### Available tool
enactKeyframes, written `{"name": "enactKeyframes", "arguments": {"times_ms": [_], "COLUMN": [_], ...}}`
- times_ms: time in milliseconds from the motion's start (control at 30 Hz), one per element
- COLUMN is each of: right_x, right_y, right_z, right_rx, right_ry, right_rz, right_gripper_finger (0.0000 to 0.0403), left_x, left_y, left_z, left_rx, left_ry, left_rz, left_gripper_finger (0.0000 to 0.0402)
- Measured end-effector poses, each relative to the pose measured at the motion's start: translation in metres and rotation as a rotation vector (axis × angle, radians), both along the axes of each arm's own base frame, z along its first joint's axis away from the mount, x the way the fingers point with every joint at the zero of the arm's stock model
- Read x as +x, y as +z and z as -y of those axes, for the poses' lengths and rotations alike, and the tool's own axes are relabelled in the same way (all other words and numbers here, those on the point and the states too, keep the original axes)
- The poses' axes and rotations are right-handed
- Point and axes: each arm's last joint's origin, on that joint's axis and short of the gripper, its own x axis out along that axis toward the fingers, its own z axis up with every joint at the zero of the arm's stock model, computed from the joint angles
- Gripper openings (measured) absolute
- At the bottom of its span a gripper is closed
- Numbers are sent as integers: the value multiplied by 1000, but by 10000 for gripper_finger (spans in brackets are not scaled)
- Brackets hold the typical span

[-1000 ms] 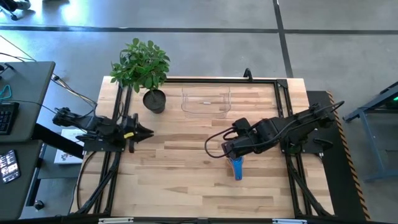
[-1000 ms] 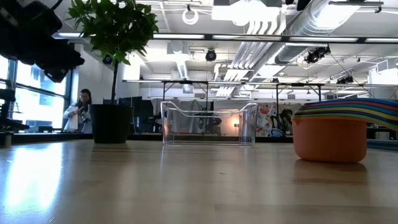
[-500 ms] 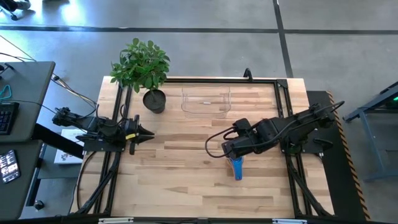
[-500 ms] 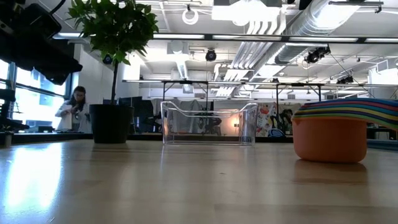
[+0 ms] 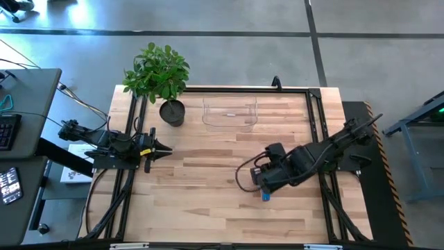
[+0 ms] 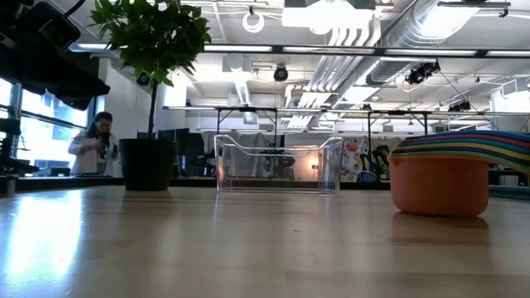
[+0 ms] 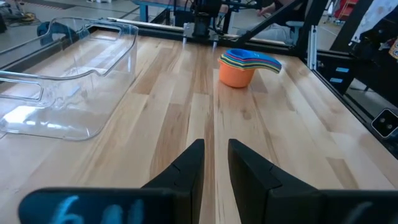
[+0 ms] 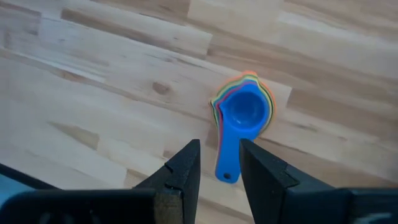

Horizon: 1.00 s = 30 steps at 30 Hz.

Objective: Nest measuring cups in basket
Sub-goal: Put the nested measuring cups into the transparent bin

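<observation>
While nested, measuring cups (image 8: pixel 244 118) handles face table front | right pincer (image 8: pixel 219 163) open, empty

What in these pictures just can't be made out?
- High view: the right arm covers most of the measuring cups; only a blue handle tip shows.
- Low view: the picture's right edge cuts off the stack's handles, and the right hand doesn't appear.
- Right wrist view: the blue top cup hides how many cups lie under it.
- Low view: the person beyond the table is too small to tell what they do.
</observation>
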Motion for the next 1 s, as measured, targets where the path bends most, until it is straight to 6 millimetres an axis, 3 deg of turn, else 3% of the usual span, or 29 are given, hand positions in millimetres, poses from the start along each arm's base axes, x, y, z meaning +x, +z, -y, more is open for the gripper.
{"name": "enactKeyframes", "arguments": {"times_ms": [433,1000], "right_x": [5,26], "right_y": [-19,-64], "right_z": [-20,-44], "right_rx": [9,86], "right_ry": [-84,-62], "right_rz": [-57,-264], "right_gripper_finger": [103,103], "left_x": [0,0], "left_y": [0,0], "left_z": [0,0], "left_rx": [0,0], "left_ry": [-1,-1], "left_rz": [0,1], "left_gripper_finger": [63,63]}}
